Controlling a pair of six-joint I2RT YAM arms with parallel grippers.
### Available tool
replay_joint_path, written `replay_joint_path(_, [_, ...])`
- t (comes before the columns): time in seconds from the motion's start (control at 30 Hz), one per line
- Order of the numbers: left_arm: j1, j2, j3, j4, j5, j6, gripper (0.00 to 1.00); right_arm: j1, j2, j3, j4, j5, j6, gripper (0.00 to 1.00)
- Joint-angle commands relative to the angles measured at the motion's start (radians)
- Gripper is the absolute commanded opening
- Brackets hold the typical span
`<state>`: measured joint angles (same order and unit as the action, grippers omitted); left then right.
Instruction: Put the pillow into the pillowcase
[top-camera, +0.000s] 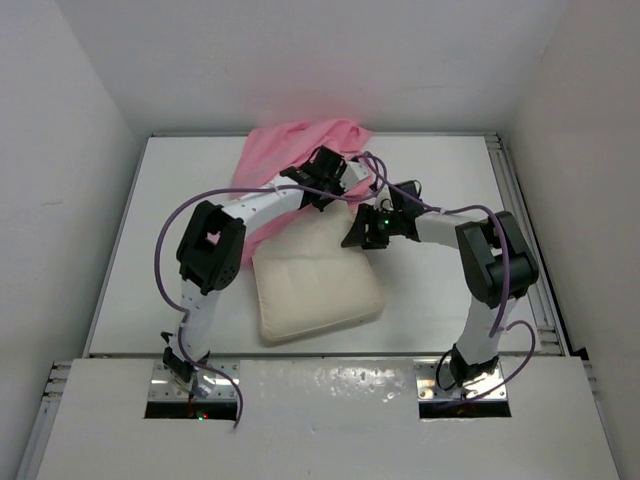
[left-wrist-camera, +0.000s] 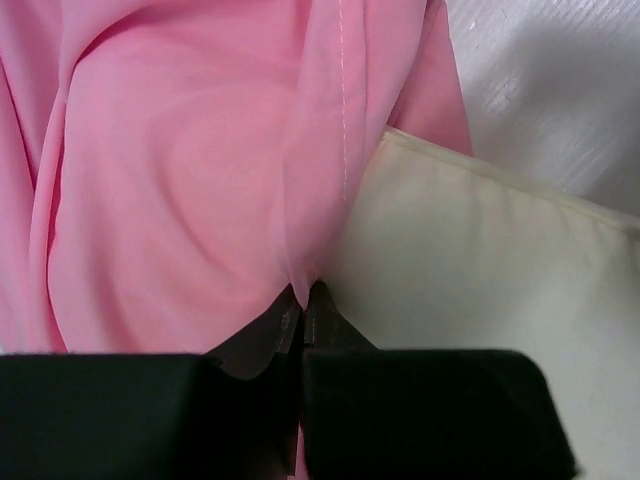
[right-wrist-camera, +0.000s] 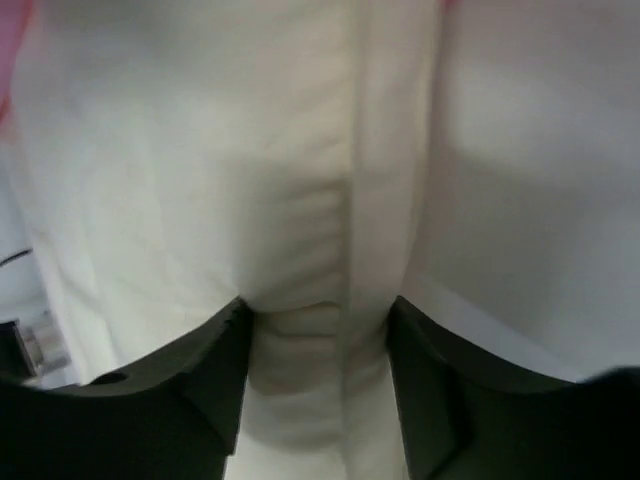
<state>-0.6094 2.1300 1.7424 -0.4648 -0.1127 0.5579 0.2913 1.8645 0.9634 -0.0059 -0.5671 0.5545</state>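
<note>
The cream-white pillow (top-camera: 315, 285) lies in the middle of the table, its far end next to the crumpled pink pillowcase (top-camera: 290, 145). My left gripper (top-camera: 335, 178) is over the pillowcase's near edge. In the left wrist view the left gripper (left-wrist-camera: 303, 295) is shut on a hemmed fold of the pillowcase (left-wrist-camera: 180, 180), with the pillow (left-wrist-camera: 480, 270) just to its right. My right gripper (top-camera: 355, 235) is at the pillow's right edge. In the right wrist view the right gripper (right-wrist-camera: 318, 318) straddles a seamed edge of the pillow (right-wrist-camera: 200, 150), whose fabric bunches between both fingers.
The white table (top-camera: 450, 200) is walled by white panels at the back and sides. A metal rail (top-camera: 525, 220) runs along its right edge. Purple cables (top-camera: 175, 215) loop off both arms above the table.
</note>
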Motion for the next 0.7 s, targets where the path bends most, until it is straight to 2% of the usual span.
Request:
replay_joint_path(0.0, [0.016, -0.012, -0.015, 0.011, 0.054, -0.013, 0.00, 0.039, 0.021, -0.002, 0.099, -0.063, 0.030, 0.48])
replay_joint_path(0.07, [0.022, -0.019, -0.017, -0.003, 0.097, -0.016, 0.00, 0.042, 0.028, 0.006, 0.122, -0.079, 0.061, 0.20])
replay_joint_path(0.1, [0.029, -0.027, -0.009, -0.011, 0.140, -0.015, 0.00, 0.042, 0.027, 0.015, 0.119, -0.076, 0.071, 0.00])
replay_joint_path(0.23, [0.049, -0.059, 0.052, -0.075, 0.241, -0.010, 0.00, 0.048, -0.023, 0.037, 0.113, -0.047, 0.071, 0.00])
replay_joint_path(0.37, [0.039, -0.119, 0.196, -0.253, 0.401, 0.040, 0.00, 0.075, -0.172, 0.052, 0.127, 0.070, 0.052, 0.00])
replay_joint_path(0.5, [-0.024, -0.186, 0.261, -0.392, 0.523, 0.103, 0.00, 0.111, -0.300, 0.048, 0.264, 0.191, 0.083, 0.00])
replay_joint_path(0.6, [-0.029, -0.203, 0.292, -0.478, 0.666, 0.097, 0.00, 0.115, -0.350, 0.023, 0.395, 0.292, 0.158, 0.00])
replay_joint_path(0.67, [-0.030, -0.212, 0.293, -0.509, 0.700, 0.099, 0.00, 0.114, -0.358, 0.003, 0.431, 0.378, 0.205, 0.00])
